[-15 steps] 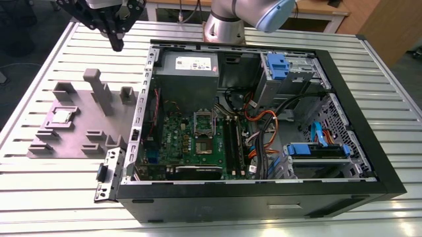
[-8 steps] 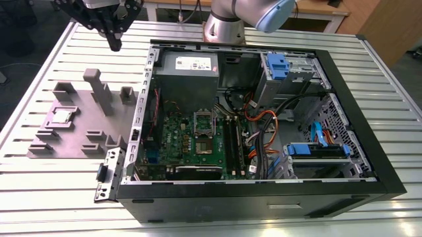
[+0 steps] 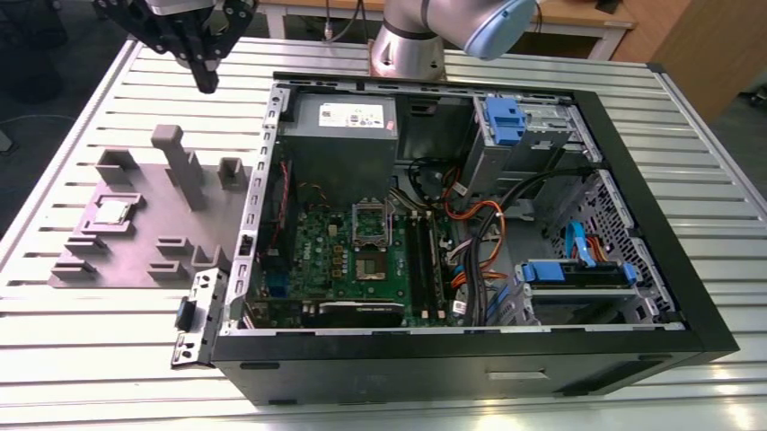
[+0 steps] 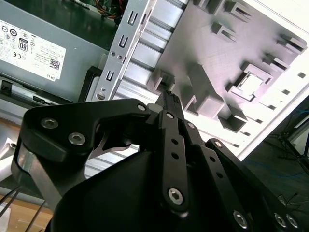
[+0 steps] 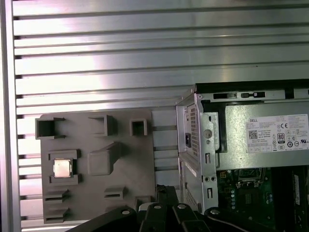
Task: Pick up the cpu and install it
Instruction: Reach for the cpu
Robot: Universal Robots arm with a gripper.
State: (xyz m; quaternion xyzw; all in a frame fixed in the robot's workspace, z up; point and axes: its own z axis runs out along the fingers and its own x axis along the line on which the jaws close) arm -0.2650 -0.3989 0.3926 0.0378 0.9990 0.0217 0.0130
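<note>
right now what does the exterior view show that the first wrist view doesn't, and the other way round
Exterior view adds: the arm's base, a blue-fronted drive cage and orange cables inside the open case. First wrist view adds: the vented outer face of the case's rear panel. Both share: the cpu seated in the grey fixture plate, the power supply, the green motherboard, and the closed, empty jaws, well clear of the cpu.

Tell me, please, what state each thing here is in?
cpu: seated flat in a recess of the fixture plate, not held.
gripper: shut, empty, raised above the table.
fixture plate: flat on the table beside the computer case.
computer case: on its side, panel off, interior exposed.
</note>
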